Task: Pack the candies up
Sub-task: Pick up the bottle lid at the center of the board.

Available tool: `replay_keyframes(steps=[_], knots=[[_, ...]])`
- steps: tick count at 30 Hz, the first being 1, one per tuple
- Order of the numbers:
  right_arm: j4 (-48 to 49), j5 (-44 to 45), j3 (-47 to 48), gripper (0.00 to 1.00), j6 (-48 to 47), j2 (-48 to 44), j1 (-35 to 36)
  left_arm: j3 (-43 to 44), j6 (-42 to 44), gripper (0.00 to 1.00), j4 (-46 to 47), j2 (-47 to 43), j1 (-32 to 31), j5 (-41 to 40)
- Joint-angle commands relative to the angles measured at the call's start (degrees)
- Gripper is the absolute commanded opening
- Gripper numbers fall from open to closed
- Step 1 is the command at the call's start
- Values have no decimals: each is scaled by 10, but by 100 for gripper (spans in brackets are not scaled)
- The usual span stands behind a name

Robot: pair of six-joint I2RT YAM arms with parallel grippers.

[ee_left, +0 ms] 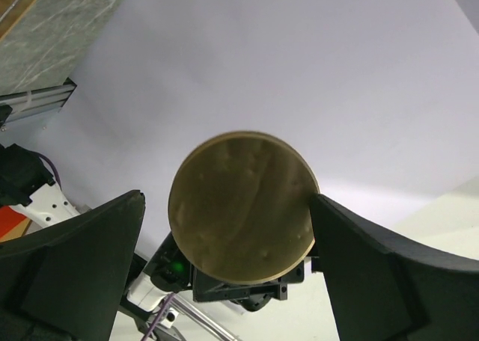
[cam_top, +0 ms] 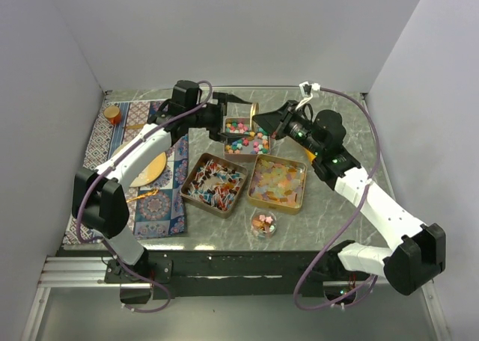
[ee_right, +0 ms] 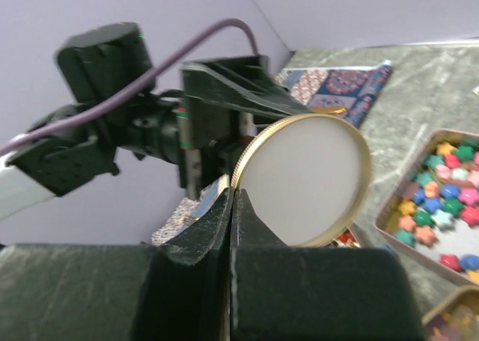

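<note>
A grey marble table has a patterned cloth on its left side. Two robot arms reach to the far middle.

Three open square tins sit close together. The far tin holds small multicolour star-shaped candies. The near-left tin holds red, blue and white wrapped candies. The near-right tin holds translucent yellow, pink and orange squares. A small round cup nearer the arms holds a few more sweets.

Above the far tin, the right gripper has its fingers pressed together on the edge of a round gold-rimmed lid, holding it upright on edge. The left gripper is spread wide on either side of the same lid. One finger is at the lid's rim and a gap shows at the other, so it is not clamped.

The candies look light, hard and small, so they are likely to roll or slip out of a pinch. The wrapped ones probably give the best hold, across the middle of the body. The squares look smooth and may stick together.

The candies lie heaped and point every way, so they have no shared long axis. Only the wrapped pieces are longer than they are wide.
</note>
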Motion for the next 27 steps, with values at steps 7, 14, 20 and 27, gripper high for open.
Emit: replay_keyframes(steps=[7,14,20,27], knots=[[35,11,43,0,2,15,35,-9,-20,95,18,-8,10,19],[28,8,33,0,-2,5,38,-16,-18,94,39,-15,33,29],[21,8,20,0,1,-2,43,-17,-21,93,57,-19,35,35],[29,10,13,0,2,-3,49,-34,-22,93,80,-33,16,44]])
